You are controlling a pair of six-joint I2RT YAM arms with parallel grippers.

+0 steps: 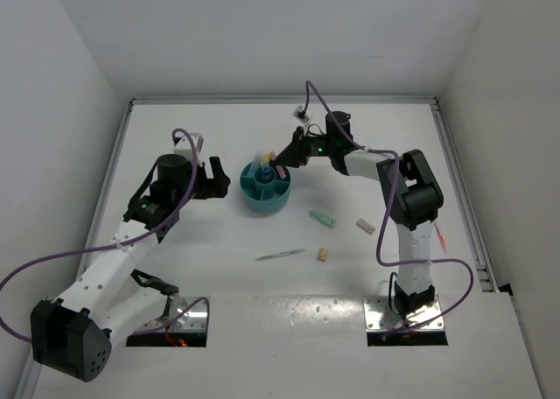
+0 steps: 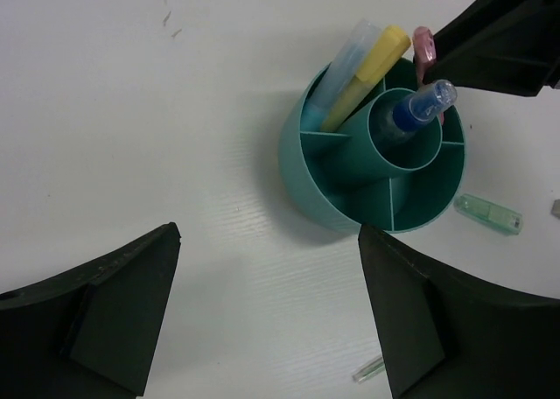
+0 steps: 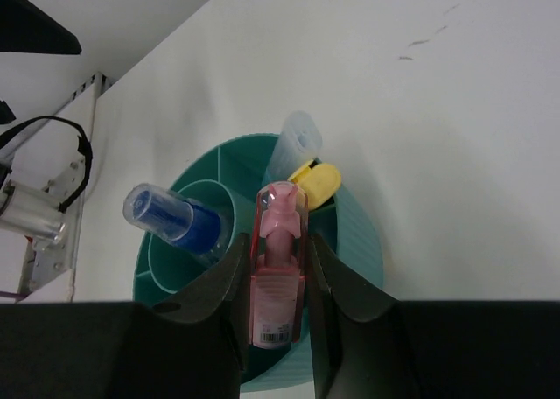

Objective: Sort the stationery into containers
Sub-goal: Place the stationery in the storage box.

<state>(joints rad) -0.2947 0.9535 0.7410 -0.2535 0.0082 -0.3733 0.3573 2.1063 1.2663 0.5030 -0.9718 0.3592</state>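
Pinching pink stick (image 3: 280, 228) mid-body in right gripper (image 3: 277, 252), hovering over organiser (image 3: 360, 241), lower centre of frame. Judging it light, stiff, slick; gripping flat sides. Seeing left gripper (image 2: 269, 241) spread wide, empty.

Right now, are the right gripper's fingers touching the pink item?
Touching. The right wrist view shows the right gripper with both fingers pressed against the pink item on either side, no gap, over the teal organiser.
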